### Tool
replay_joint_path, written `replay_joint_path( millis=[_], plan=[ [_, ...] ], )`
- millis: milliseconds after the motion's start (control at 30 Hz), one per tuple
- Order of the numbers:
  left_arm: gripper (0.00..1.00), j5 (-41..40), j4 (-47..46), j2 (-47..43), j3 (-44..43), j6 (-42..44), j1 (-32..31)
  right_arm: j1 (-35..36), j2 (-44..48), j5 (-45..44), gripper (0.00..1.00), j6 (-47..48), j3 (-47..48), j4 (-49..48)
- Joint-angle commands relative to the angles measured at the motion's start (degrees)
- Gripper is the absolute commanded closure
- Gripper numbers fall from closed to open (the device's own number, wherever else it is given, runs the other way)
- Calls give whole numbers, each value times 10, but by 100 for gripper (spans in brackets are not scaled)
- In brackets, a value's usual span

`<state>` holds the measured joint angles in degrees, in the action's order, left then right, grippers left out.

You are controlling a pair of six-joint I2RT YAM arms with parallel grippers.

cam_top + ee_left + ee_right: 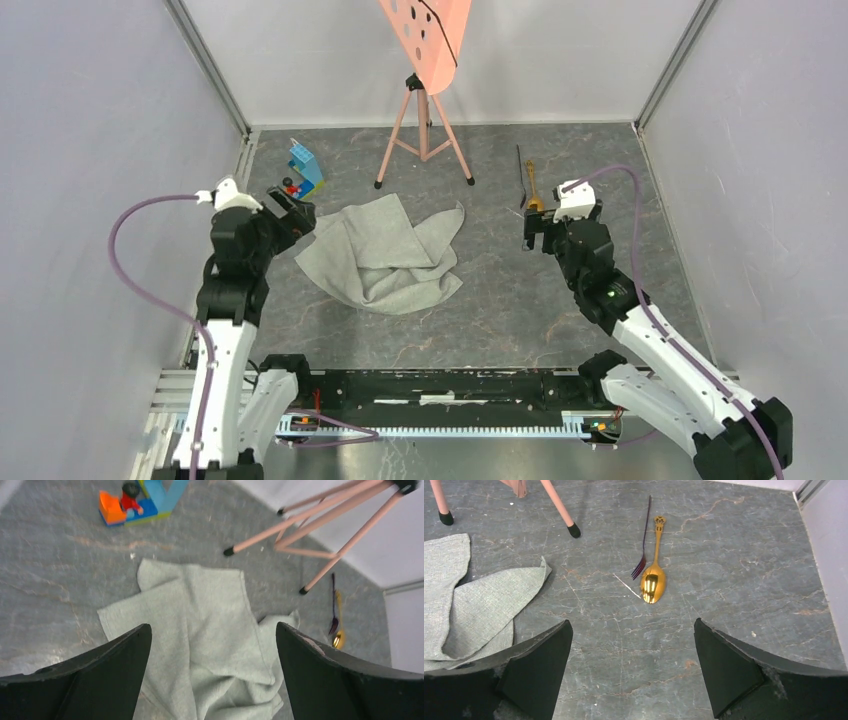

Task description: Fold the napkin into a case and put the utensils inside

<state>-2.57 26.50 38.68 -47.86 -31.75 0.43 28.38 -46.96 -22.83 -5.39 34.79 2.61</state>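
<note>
Napkin (385,255) crumpled mid-table, just right of left gripper (298,213), well left of right gripper (535,227). Spoon (653,582) lengthwise near-to-far beyond right jaws. Both jaws wide apart, empty.

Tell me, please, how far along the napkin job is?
Done: nothing yet. The napkin lies crumpled, not folded. In hand: nothing. The left gripper hangs open by the napkin's edge, and the right gripper is open near the spoon and fork, which lie side by side, clear of the cloth. Left: all the folding, then putting spoon and fork inside.
</note>
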Motion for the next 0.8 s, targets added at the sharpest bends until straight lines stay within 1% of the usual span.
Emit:
replay_joint_path(
  millis=[0, 67, 100, 200, 267, 333, 433, 500, 567, 633, 667, 700, 767],
  plan=[
    [0, 35, 70, 105, -30, -44, -19, -1, -46, 15, 2, -40, 21, -31],
    [0, 3, 96, 149, -29, -69, -44, -1, -74, 45, 2, -69, 29, -39],
    [0, -20, 105, 170, -26, -81, -69, -1, -90, 75, 2, -84, 28, -53],
    [0, -97, 123, 231, -22, -135, -157, 1, -144, 200, 2, -126, 23, -106],
    [0, -86, 106, 274, -6, -182, -185, 11, -182, 258, 2, -161, 24, -141],
    [0, -71, 70, 307, 15, -216, -200, 21, -216, 308, 2, -175, 25, -173],
    [0, -79, 25, 358, 30, -231, -229, 24, -255, 360, 2, -191, 29, -188],
    [1, -78, 12, 402, 22, -232, -253, 25, -269, 368, 2, -191, 30, -184],
    [6, -78, -3, 446, 12, -228, -285, 25, -276, 363, 2, -185, 27, -174],
    [13, -80, -18, 481, 4, -225, -317, 24, -282, 368, 2, -171, 24, -172],
    [18, -82, -24, 494, 1, -225, -330, 25, -288, 383, 2, -164, 22, -179],
    [25, -84, -33, 508, 0, -226, -348, 24, -298, 397, 2, -157, 24, -187],
    [36, -88, -50, 525, 4, -225, -382, 24, -326, 427, 2, -138, 47, -182]
  ],
)
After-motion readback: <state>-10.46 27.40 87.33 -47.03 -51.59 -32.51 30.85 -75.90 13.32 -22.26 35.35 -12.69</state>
